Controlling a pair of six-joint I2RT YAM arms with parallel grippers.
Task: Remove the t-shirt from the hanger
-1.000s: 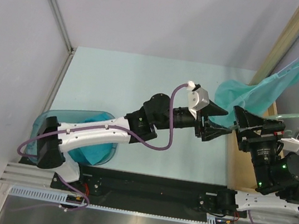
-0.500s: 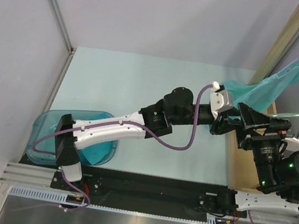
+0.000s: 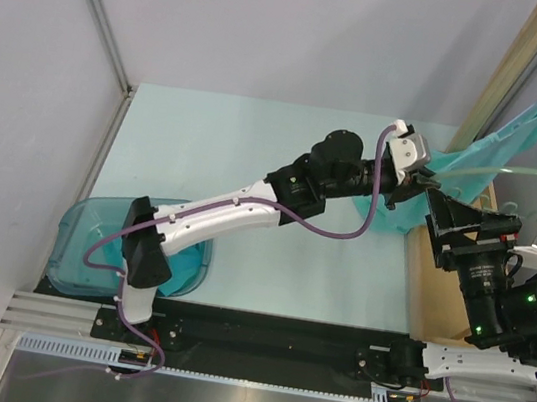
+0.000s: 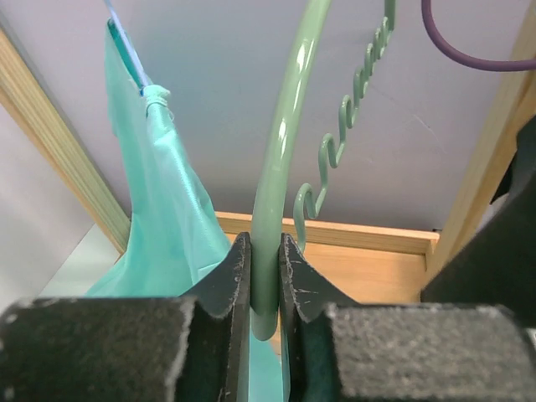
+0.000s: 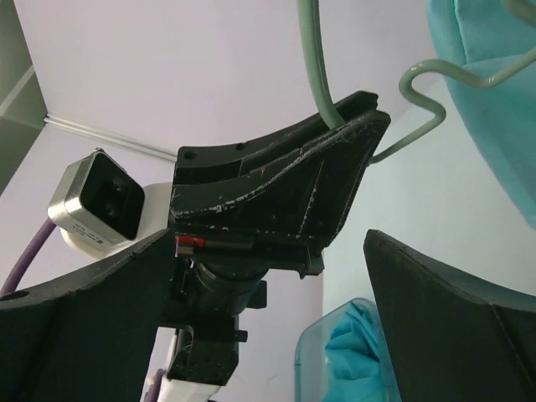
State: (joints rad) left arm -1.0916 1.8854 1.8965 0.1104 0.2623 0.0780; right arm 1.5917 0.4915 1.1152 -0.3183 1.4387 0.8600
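pinching pale-green hanger (image 4: 283,142) rod between left gripper (image 4: 265,251) fingers | right gripper (image 5: 268,247) spread wide, just beside hanger | teal t-shirt (image 4: 159,218) hanging beside hanger rod

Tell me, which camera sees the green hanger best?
The left wrist view: the pale green plastic hanger is close up, its bar pinched in the left gripper jaws, wavy notches clear. The top view shows only a thin arc at the edge; the right wrist view, a short bent piece.
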